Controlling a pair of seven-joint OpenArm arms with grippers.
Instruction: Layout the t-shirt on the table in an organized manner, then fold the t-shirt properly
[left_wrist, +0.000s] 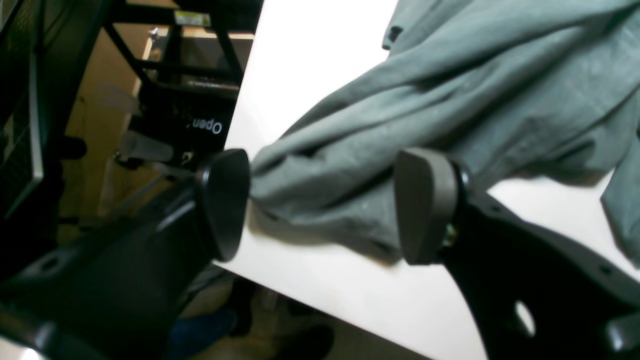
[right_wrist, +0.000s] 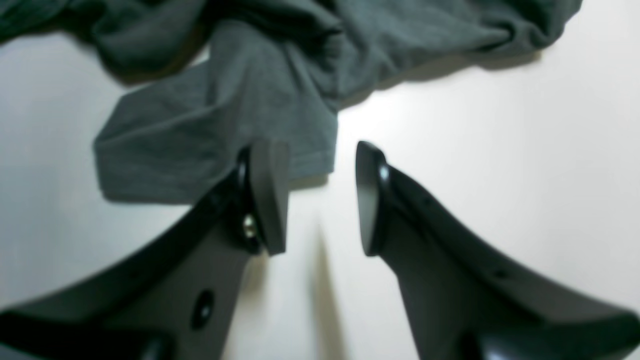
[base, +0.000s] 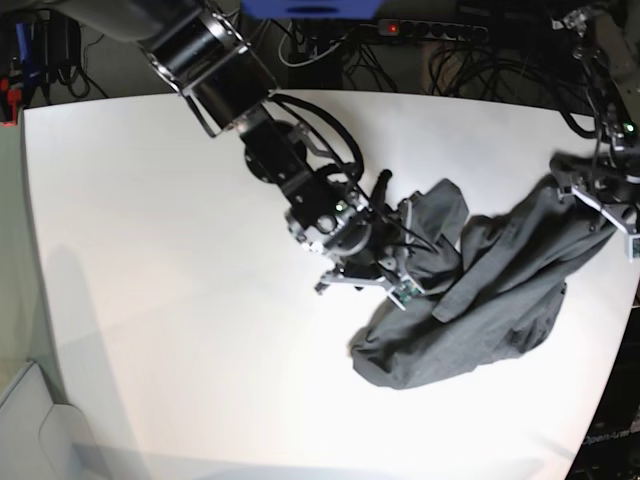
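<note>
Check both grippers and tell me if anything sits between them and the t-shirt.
Nothing visible does. The left gripper stands open well above the t-shirt with nothing between its fingers, near the table edge. The right gripper is open above the edge of a flat flap of the shirt, only empty space between.

The left gripper (left_wrist: 322, 205) is held with jaws spread wide; the right gripper (right_wrist: 322, 197) is held with jaws parted, nothing clamped.
</note>
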